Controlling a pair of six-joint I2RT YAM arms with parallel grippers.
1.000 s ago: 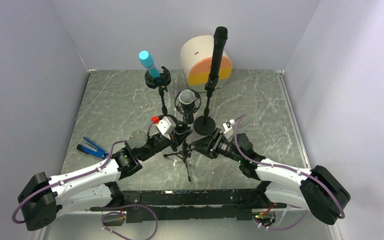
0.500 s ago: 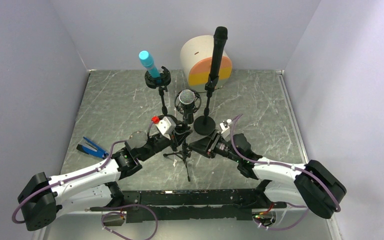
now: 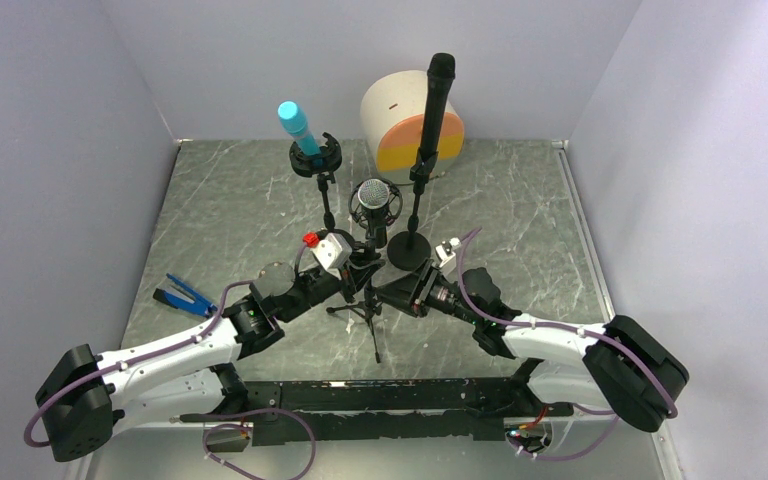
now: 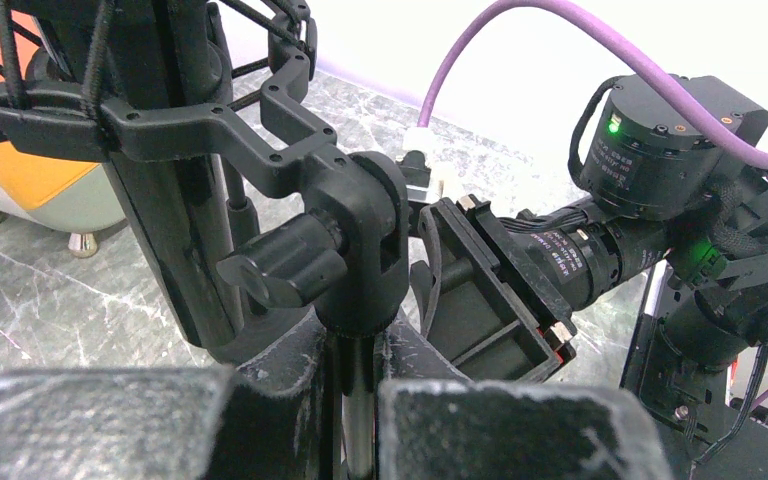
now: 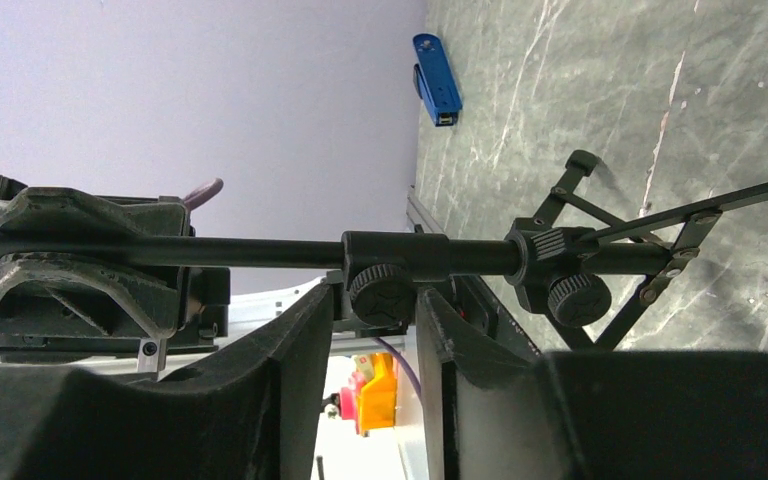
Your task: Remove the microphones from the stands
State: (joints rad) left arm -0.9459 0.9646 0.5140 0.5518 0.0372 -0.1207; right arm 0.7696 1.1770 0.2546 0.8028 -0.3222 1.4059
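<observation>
Tripod stand (image 3: 368, 312) sits mid-tabletop (image 3: 520, 220), on the near side, with the microphone (image 3: 373, 198) on top. Left hand (image 3: 354, 272) is at its left, right hand (image 3: 387, 289) at its right. Just behind, to the right, stands the round-base stand (image 3: 412, 250). Further left is a third stand (image 3: 318, 165). A squat cylinder (image 3: 395, 110) is against the far wall, and a clip-like tool (image 3: 182, 295) lies well left.

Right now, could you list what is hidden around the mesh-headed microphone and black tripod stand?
Left wrist view: mesh-headed microphone, head cut off by top edge.
Top view: left jaws' hold on black tripod stand, behind white wrist camera.
Right wrist view: microphone outside frame.
</observation>
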